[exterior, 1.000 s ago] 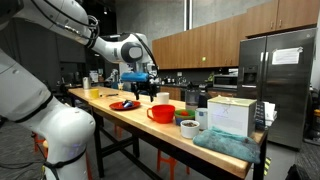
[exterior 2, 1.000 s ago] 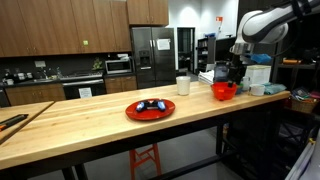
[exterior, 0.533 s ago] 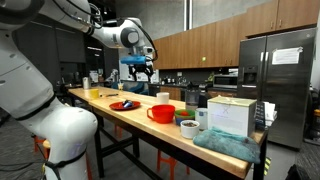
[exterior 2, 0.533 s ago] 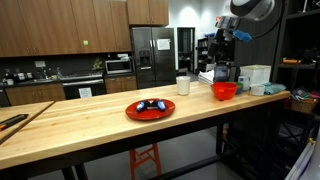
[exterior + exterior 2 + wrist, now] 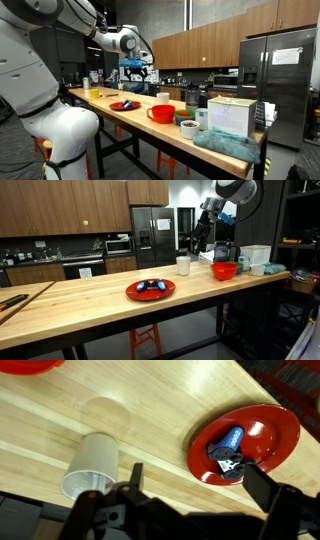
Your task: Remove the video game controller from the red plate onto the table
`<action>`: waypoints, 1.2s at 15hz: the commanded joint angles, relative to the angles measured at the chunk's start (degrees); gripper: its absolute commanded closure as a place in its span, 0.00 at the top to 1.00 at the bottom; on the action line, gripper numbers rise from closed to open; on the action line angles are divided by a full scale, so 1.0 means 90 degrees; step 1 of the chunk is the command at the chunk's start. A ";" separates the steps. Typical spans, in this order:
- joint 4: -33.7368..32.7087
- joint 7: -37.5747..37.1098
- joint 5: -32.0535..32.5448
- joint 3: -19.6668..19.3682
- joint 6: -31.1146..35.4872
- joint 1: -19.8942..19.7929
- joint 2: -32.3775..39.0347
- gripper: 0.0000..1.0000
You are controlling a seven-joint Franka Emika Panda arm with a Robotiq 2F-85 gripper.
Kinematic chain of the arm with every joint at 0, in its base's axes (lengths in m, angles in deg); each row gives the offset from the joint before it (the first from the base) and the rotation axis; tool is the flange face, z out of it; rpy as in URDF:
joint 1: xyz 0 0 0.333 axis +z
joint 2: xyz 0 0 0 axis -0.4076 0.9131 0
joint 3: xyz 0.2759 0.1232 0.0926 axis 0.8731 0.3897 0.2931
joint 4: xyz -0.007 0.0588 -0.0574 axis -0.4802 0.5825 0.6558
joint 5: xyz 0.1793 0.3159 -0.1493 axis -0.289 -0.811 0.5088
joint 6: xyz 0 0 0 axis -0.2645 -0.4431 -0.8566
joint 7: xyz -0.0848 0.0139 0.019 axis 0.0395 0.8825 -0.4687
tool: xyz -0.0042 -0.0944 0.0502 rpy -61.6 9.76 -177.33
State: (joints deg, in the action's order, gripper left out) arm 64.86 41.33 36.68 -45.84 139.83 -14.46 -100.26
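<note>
The red plate [image 5: 134,293] lies on the light wooden table [image 5: 80,308], with the small black and blue video game controller [image 5: 150,285] on it. Both show in the wrist view, plate [image 5: 272,426] and controller [image 5: 228,456], at the right. The plate also shows in an exterior view [image 5: 118,107]. My gripper [image 5: 200,485] is open and empty. It hangs high above the table in both exterior views [image 5: 135,70] [image 5: 204,242], between the plate and the red bowl, apart from the controller.
A deeper red bowl [image 5: 225,271] [image 5: 161,113] stands further along the table. A white cup [image 5: 92,465] [image 5: 183,266] and a clear glass [image 5: 106,415] stand beside it. White boxes [image 5: 231,116], a small bowl [image 5: 189,128] and a teal cloth [image 5: 225,145] fill one end.
The gripper rose from low beside the red bowl to high above the table, then shifted along it toward the red plate. Plate and controller have not moved.
</note>
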 commanded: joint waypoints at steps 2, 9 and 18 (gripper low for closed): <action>-0.0190 0.0357 -0.0304 0.0086 0.0233 0.0188 0.0302 1.00; 0.0245 -0.0295 -0.1063 0.0513 0.1116 0.0388 0.0291 1.00; 0.0687 -0.0650 -0.2237 0.0618 0.1175 0.0720 0.0433 1.00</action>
State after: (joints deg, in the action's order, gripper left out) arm 70.61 34.22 19.32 -39.18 151.45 -9.41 -96.93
